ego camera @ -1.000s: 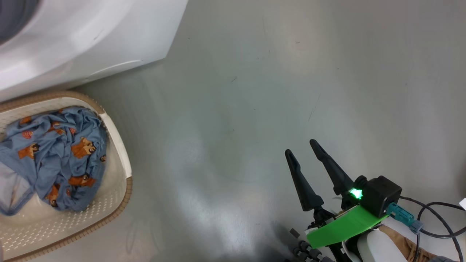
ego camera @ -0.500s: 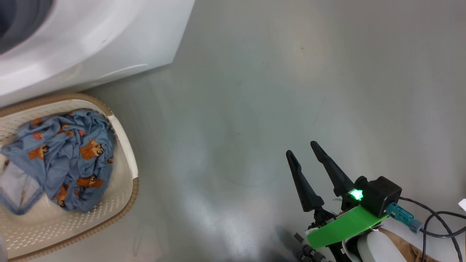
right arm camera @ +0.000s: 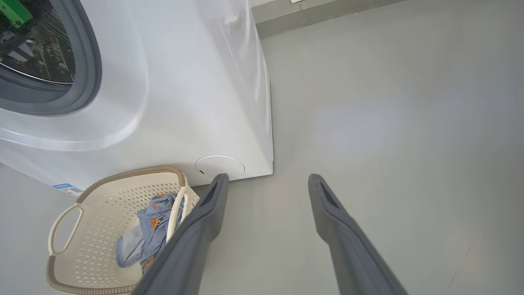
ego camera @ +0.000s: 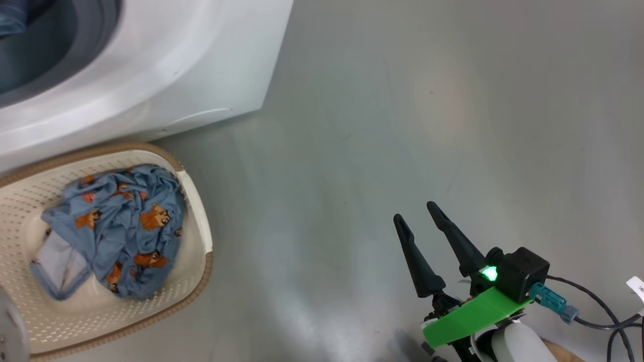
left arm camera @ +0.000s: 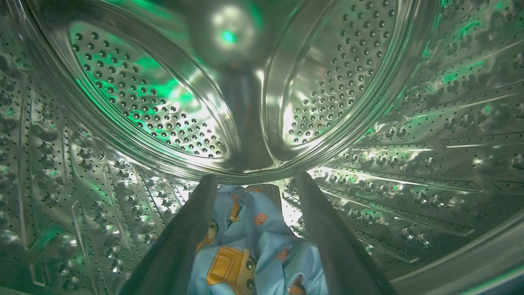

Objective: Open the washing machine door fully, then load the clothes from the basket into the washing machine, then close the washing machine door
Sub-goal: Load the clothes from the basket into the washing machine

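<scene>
Left pincer (left arm camera: 256,177) has spread wide, dropping light-blue printed cloth (left arm camera: 254,246) into the perforated steel drum (left arm camera: 143,102). Right pincer (ego camera: 413,211) wide, empty. Cream perforated basket (ego camera: 200,216) holds more clothes (ego camera: 121,231).

Inside the perforated steel drum (left arm camera: 143,106) — streaked with green glints — the left gripper (left arm camera: 256,180) has its jaws spread wide, and the light blue clothes (left arm camera: 254,250) with orange-brown prints lie bunched between them.

Nothing legible in any view. Blue label (right arm camera: 67,189) low on the washing machine (right arm camera: 184,102) front, print too small to read. White tag (ego camera: 637,288) at head view's right edge, one dark mark, illegible.
</scene>
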You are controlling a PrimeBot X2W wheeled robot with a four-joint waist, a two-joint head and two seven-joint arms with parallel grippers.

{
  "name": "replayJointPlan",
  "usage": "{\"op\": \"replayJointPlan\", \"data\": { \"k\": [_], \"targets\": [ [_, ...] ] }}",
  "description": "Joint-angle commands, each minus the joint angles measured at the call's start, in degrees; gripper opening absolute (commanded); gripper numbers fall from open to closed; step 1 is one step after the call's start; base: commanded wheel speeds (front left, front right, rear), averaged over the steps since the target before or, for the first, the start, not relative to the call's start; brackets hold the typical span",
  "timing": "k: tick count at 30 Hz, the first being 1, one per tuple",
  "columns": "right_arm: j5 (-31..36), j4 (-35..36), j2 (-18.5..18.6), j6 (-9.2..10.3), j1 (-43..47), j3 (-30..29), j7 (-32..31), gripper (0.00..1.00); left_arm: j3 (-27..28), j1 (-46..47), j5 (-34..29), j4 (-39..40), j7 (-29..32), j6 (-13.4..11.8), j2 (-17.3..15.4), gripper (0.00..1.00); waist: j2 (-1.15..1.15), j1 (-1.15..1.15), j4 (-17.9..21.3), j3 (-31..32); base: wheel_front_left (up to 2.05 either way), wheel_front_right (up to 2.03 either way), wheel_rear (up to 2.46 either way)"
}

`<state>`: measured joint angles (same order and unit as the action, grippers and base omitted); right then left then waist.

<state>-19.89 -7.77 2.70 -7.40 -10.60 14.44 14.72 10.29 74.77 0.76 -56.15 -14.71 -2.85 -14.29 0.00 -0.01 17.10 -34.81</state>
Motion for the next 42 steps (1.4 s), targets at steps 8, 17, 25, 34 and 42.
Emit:
{"op": "replayJointPlan", "data": {
  "k": [8, 17, 25, 34, 42],
  "targets": [
    [0.50, 0.18, 0.39, -0.09, 2.20, 1.07, 0.28, 1.00, -0.09, -2.22, 1.26, -3.09, -0.29, -0.21, -0.44, 1.00, 0.00, 0.01, -1.67, 3.57, 0.00, 0.00, 0.00],
    [0.37, -0.48, 0.69, -0.09, 2.87, 0.80, 0.28, 1.00, 0.23, -6.89, 3.07, -3.46, -0.29, 0.57, 1.61, 1.00, 0.00, 0.01, -3.28, 6.89, 0.00, 0.00, 0.00],
    [0.17, -1.05, 1.23, -0.09, 3.40, 0.41, 0.28, 1.00, 0.88, -12.55, 4.92, -2.47, -0.29, 1.55, 4.13, 1.00, 0.00, 0.01, -5.05, 10.82, 0.00, 0.00, 0.00],
    [0.04, -1.68, 1.99, -0.09, 4.33, -0.09, 0.28, 1.00, -0.48, -23.94, 5.37, 1.79, -0.29, 4.37, 8.38, 1.00, 0.00, 0.01, -8.42, 17.59, 0.00, 0.00, 0.00],
    [-0.17, -1.94, 2.03, -0.09, 5.46, -1.03, 0.28, 1.00, -1.80, -36.56, 6.43, 8.50, -0.29, 6.00, 10.70, 1.00, 0.00, 0.01, -11.16, 22.92, 0.00, 0.00, 0.00]
  ]
}}
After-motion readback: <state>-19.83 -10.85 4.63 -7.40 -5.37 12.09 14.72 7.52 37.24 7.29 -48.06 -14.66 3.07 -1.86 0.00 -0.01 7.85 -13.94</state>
